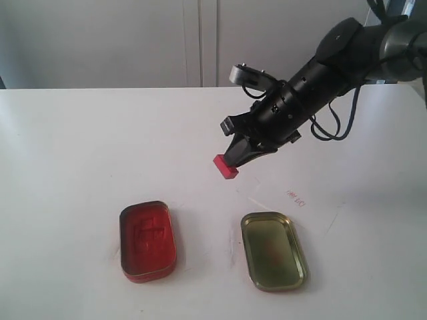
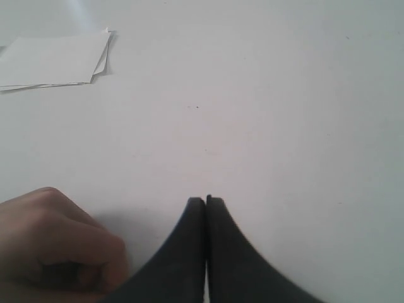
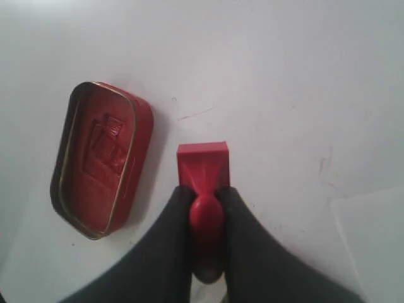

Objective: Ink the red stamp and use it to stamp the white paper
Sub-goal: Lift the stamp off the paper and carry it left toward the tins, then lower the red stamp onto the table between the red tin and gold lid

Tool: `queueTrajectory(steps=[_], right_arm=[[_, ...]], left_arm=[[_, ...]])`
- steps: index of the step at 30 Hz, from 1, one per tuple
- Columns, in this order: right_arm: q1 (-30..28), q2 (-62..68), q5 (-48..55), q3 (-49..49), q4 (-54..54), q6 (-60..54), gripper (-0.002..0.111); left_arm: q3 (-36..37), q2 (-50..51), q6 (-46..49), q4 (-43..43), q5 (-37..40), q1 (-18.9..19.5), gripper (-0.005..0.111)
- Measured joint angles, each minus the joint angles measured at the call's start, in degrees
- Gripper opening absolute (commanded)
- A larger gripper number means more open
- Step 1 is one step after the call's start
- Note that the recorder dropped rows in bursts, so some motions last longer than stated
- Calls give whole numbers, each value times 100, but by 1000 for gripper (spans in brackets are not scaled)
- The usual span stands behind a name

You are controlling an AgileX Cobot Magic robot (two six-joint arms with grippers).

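Oblong red-filled ink tin [image 1: 147,241] nearest camera, open, on white table [image 1: 80,147]. Thin white paper sheet [image 1: 308,203] right of centre, small red print on it. Gold oblong tin lid [image 1: 273,251] beside ink tin, inside up, not touching. Right gripper [image 1: 233,160]: jaws part-closed, clamping knob of small red plastic stamp [image 1: 225,167]; stamp beyond both tins, left of print. Left gripper [image 2: 206,203]: jaws pressed together, empty.

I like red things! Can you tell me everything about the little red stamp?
The red stamp looks plastic: a small rectangular block with a rounded knob handle. The right gripper pinches the handle between black jaws, block tilted downward, seemingly raised over the white table, apart from the red ink tin.
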Motion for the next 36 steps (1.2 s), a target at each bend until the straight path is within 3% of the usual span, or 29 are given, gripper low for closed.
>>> queueTrajectory(steps=[13, 36], right_arm=[[309, 447, 424, 0, 380, -425, 0], [308, 1325, 770, -6, 1378, -1296, 0]], left_arm=[[0, 0, 0, 0, 0, 0, 0], [0, 0, 0, 0, 0, 0, 0]])
